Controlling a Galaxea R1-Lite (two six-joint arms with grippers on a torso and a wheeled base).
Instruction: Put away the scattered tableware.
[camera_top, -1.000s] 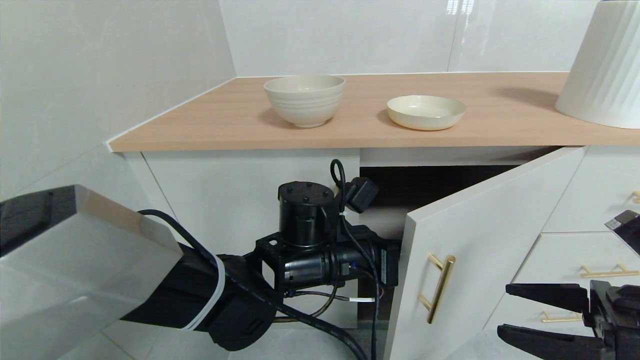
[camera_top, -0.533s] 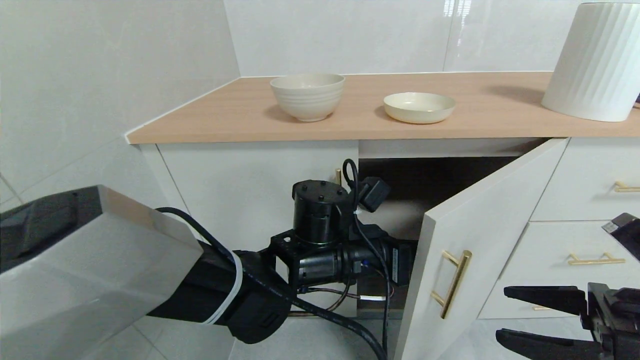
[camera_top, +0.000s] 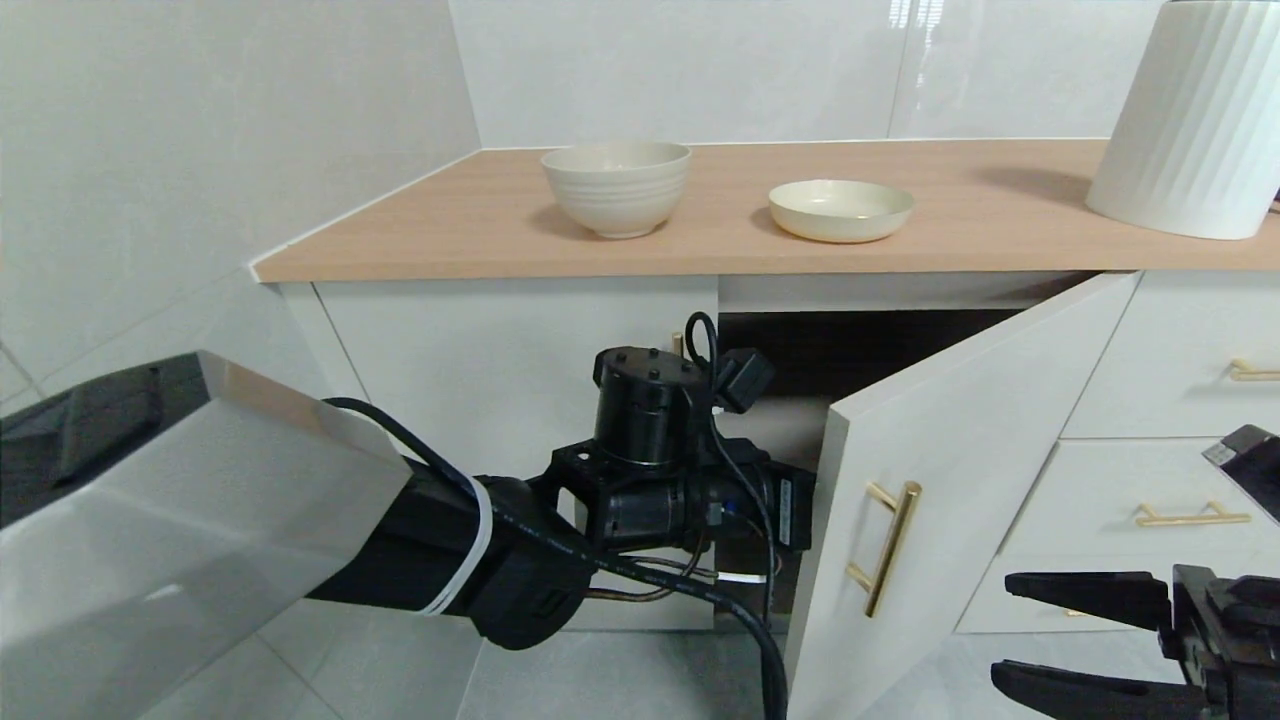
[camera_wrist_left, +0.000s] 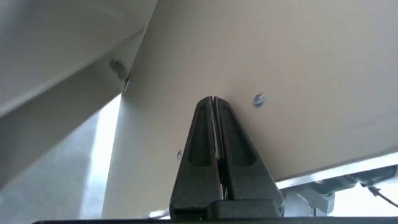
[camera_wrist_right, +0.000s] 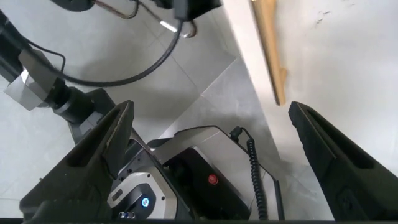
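— How is the light where you stand?
— Bright and even. A streak of glare sits high on the wall tiles (camera_top: 780, 70). The bowl (camera_top: 616, 187), the dish (camera_top: 840, 210) and the ribbed white vessel (camera_top: 1190, 120) all throw soft shadows toward my left on the counter (camera_top: 450, 230).
— Any dark places?
— Inside the open cupboard (camera_top: 860, 350) it is nearly black.
— And the sharpness?
— From my head everything is crisp, though the wide lens slants straight lines near the edges. My left tool (camera_wrist_left: 213, 102), tips pressed together, shows sharp against a pale, flatly lit panel (camera_wrist_left: 298, 62). My right tool (camera_wrist_right: 210, 107) has its spread fingers (camera_wrist_right: 99, 155) as dark, soft shapes close to the lens.
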